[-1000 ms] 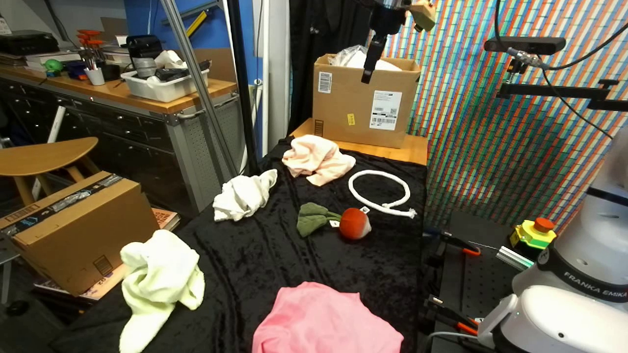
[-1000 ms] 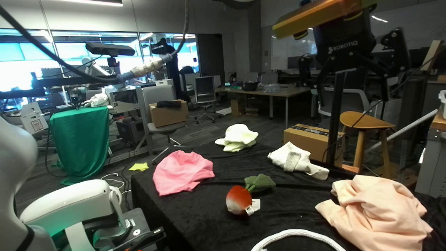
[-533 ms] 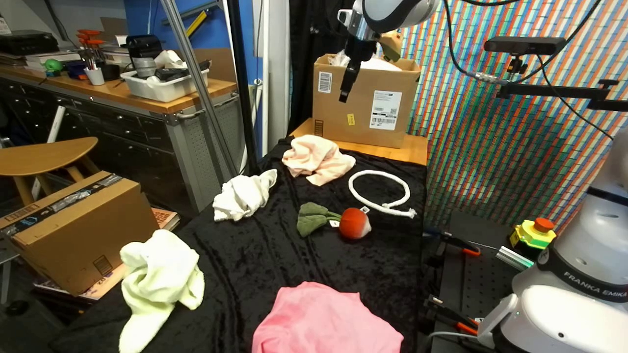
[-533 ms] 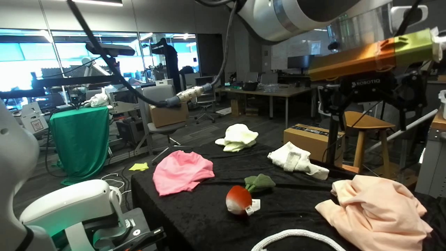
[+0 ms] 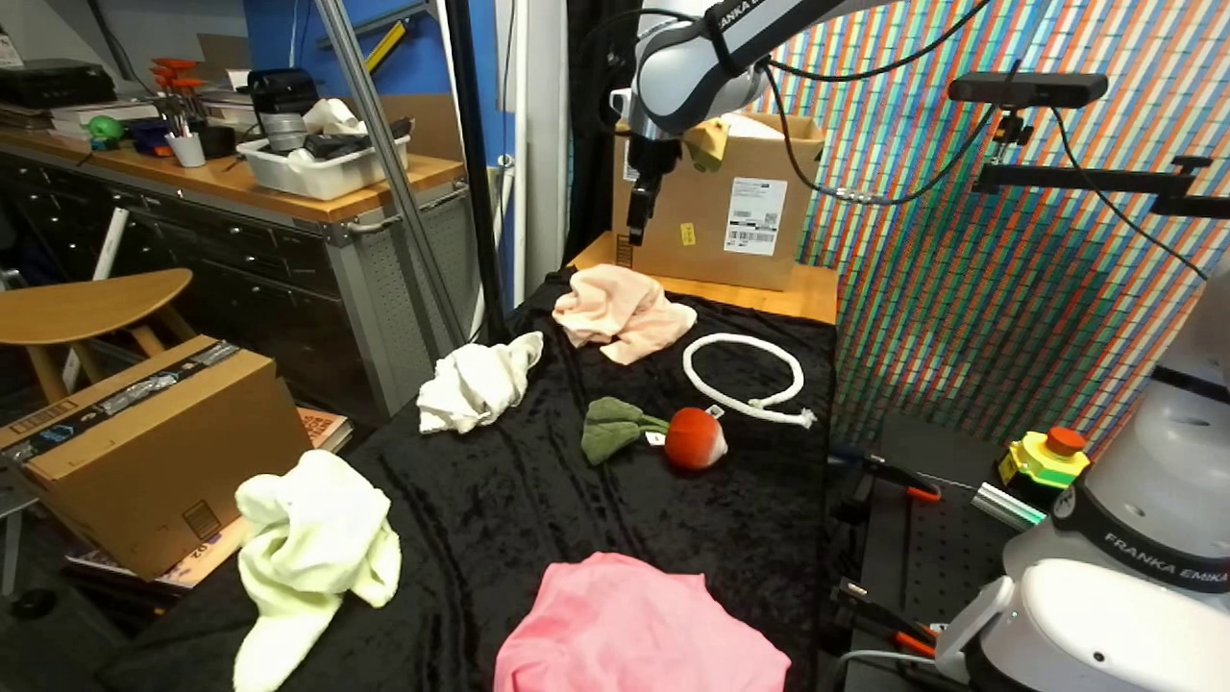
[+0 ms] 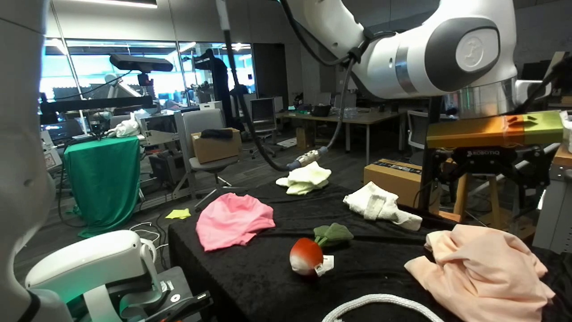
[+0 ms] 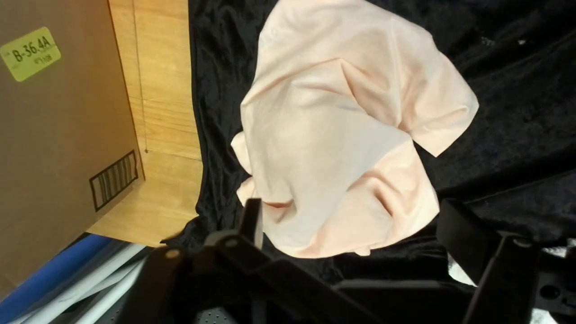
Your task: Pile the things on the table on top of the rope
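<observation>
The white rope (image 5: 694, 375) lies in a loop on the black-covered table (image 5: 538, 500); an exterior view shows part of it (image 6: 380, 298). A crumpled peach cloth (image 5: 620, 312) lies beside it, large in the wrist view (image 7: 324, 135). A plush radish (image 5: 694, 439) with green leaves, a white cloth (image 5: 476, 384), a pale yellow-green cloth (image 5: 312, 538) and a pink cloth (image 5: 639, 630) lie on the table, all apart from the rope. My gripper (image 7: 352, 207) is open and empty, above the peach cloth; it also shows in both exterior views (image 5: 637, 235) (image 6: 485, 197).
A cardboard box (image 5: 706, 216) stands on the wooden surface (image 5: 812, 293) at the table's end, close to the gripper. A dark vertical post (image 5: 480, 173) stands beside the table near the white cloth. The arm's cable (image 6: 250, 120) hangs in a loop.
The arm and gripper have come down and across, from in front of the box's top to above the peach cloth. The gripper stays open. The cloths, radish and rope have not moved.
</observation>
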Robot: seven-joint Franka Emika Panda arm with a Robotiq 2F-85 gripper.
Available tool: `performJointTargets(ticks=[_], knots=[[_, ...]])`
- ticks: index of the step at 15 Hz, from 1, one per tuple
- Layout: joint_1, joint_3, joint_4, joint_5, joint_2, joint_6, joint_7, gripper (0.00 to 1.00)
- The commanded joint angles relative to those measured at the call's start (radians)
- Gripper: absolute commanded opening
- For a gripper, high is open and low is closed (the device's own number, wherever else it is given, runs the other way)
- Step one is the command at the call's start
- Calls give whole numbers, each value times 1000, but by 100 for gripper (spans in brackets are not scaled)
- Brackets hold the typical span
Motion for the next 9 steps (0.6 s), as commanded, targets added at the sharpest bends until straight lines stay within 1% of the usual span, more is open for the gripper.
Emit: performJointTargets(ticks=[1,5,9], knots=[[-50,46,176,18,135,-45,-11,100],[-80,55,327,7,281,-48,34,100],[-109,63,463,15,404,-101,66,100]])
